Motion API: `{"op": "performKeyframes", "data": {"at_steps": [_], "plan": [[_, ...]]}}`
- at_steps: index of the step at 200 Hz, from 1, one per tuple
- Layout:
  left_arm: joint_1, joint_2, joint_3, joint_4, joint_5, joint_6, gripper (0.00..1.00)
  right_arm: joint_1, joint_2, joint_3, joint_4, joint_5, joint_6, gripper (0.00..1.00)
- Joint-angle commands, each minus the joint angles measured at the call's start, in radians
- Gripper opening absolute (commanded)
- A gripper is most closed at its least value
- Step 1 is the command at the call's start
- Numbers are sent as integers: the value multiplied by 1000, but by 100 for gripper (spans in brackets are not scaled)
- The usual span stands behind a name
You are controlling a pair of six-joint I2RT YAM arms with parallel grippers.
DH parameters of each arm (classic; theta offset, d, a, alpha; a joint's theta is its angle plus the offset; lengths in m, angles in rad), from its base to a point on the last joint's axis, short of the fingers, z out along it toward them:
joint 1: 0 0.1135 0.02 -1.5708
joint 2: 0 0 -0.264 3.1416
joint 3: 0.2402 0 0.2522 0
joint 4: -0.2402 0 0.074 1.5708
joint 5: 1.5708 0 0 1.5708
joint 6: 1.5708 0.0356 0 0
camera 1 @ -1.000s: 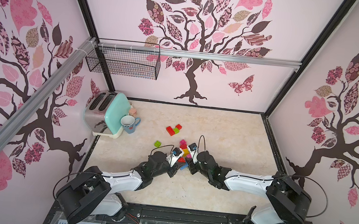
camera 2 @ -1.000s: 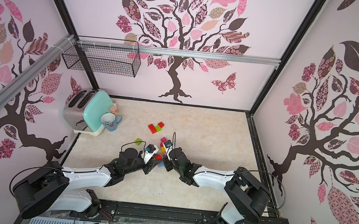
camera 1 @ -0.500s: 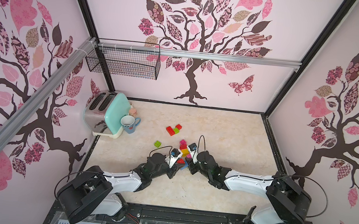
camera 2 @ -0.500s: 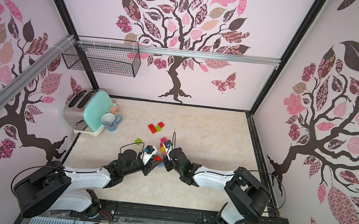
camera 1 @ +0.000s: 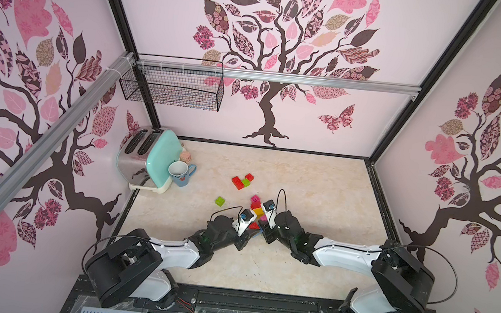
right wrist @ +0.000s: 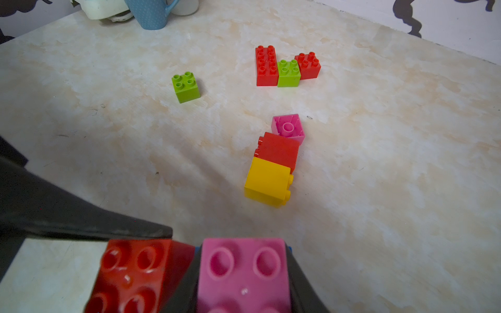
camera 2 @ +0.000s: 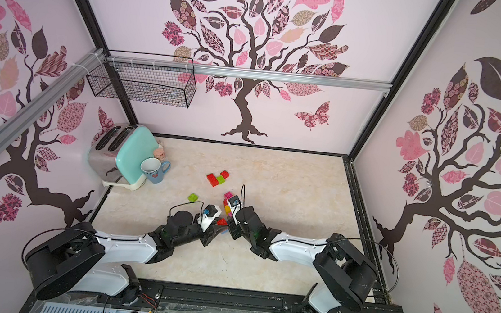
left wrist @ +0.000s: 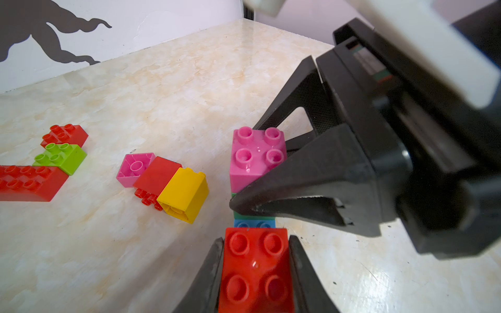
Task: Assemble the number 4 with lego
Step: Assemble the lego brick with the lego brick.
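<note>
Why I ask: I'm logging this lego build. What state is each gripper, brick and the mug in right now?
left gripper: shut on held red brick
right gripper: shut on held pink brick
yellow brick: on its side
loose red brick: on its side, touching the yellow brick
loose pink brick: tipped, hollow underside showing
lone green brick: studs up
mug: upright

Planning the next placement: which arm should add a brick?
Likely left. The left tool is shut on the red brick, beside the blue brick and its bare studs; the right tool is busy gripping the pink brick.
</note>
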Motion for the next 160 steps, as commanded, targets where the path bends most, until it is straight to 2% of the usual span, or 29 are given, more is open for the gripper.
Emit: {"op": "performKeyframes", "data": {"at_steps": [1,61,160], "plan": [[-9,38,-39,-156,-8,11,0,-1,56,-55,-213,2,-2,0],[-33,58,-10,-249,-41,49,0,-2,61,-58,-208,-5,-2,0],[-41,54,8,-275,-98,79,0,-1,68,-59,-203,-11,-1,0]]}}
